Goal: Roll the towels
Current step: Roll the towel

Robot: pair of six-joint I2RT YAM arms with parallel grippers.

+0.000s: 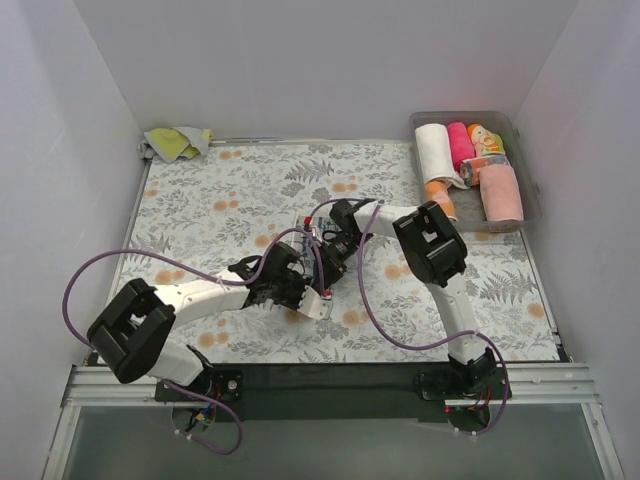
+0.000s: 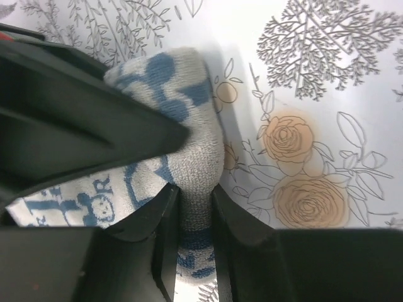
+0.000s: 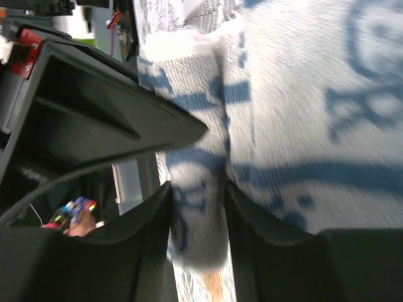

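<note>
A white towel with blue print (image 1: 313, 302) lies bunched in the middle of the flowered table between both grippers. My left gripper (image 1: 306, 288) is shut on a fold of it. In the left wrist view the gripper (image 2: 194, 194) pinches the fold, and the towel (image 2: 189, 126) rises as a rounded bundle above the fingers. My right gripper (image 1: 329, 254) comes from the far side and is opening around the towel. In the right wrist view the gripper (image 3: 196, 192) has a rolled edge between its fingers, and the rest of the towel (image 3: 302, 94) spreads to the right.
A clear tray (image 1: 530, 170) at the back right holds several rolled towels, among them a white one (image 1: 435, 150), a pink one (image 1: 460, 143) and a peach one (image 1: 501, 192). A crumpled yellow-green towel (image 1: 180, 141) lies at the back left corner. White walls enclose the table.
</note>
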